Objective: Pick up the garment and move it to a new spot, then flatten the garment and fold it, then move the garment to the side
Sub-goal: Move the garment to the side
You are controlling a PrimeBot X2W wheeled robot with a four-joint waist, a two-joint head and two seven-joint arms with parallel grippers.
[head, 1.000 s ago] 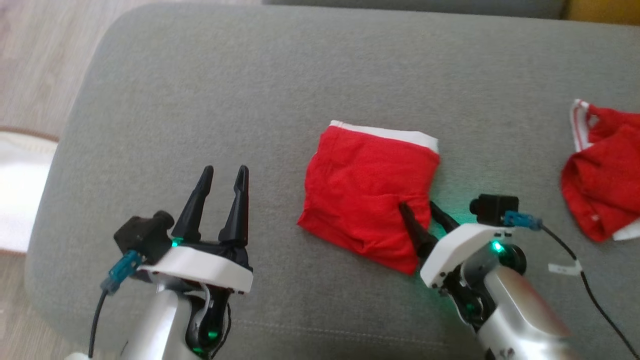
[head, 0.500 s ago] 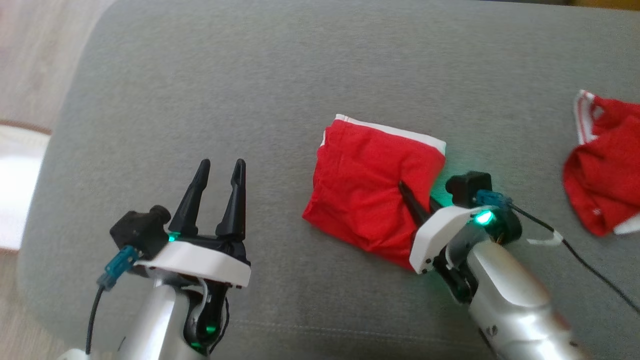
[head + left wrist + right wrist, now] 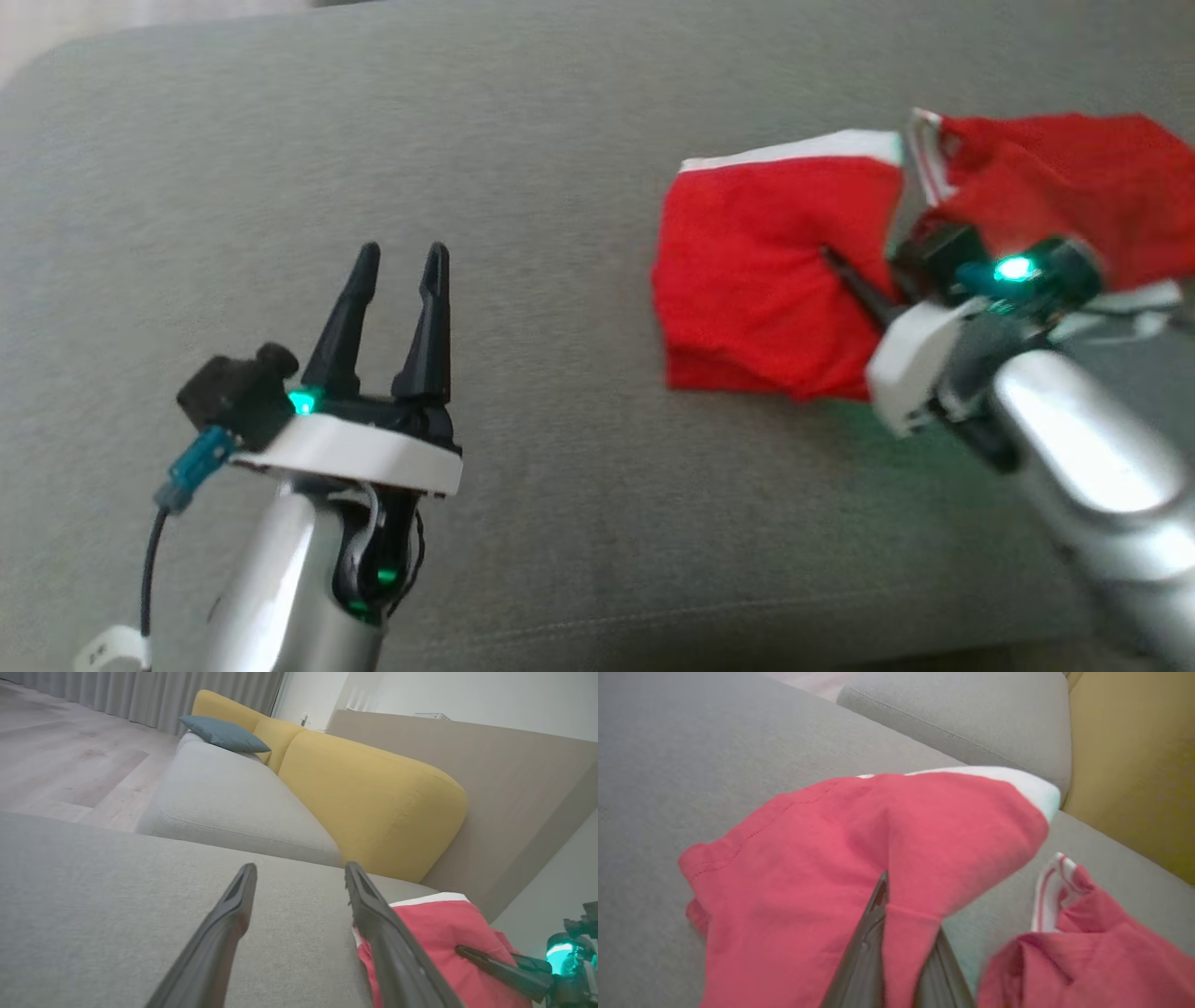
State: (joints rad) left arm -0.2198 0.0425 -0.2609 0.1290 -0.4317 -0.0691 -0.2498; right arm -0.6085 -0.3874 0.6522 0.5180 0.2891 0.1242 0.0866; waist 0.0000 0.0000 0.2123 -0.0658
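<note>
The garment (image 3: 766, 271) is a folded red piece with a white waistband, lying on the grey cushion (image 3: 467, 140) right of centre. My right gripper (image 3: 836, 261) is shut on the garment's right part. In the right wrist view a fold of the garment (image 3: 822, 858) is pinched between the two dark fingers of that gripper (image 3: 901, 914), and its right side is raised off the cushion. My left gripper (image 3: 401, 254) hovers open over bare cushion at the lower left, with nothing between its fingers. In the left wrist view, the same gripper (image 3: 301, 868) has the garment (image 3: 434, 933) to its right.
A second, crumpled red garment with striped white trim (image 3: 1055, 177) lies right against the held one on its far right side (image 3: 1087, 952). Beyond the cushion stand another grey seat (image 3: 224, 798), a yellow backrest (image 3: 373, 788) and a blue pillow (image 3: 224, 732).
My right gripper has shut on the garment and carried it to the right, up against the second red garment. The head view has shifted. The left gripper stays open.
</note>
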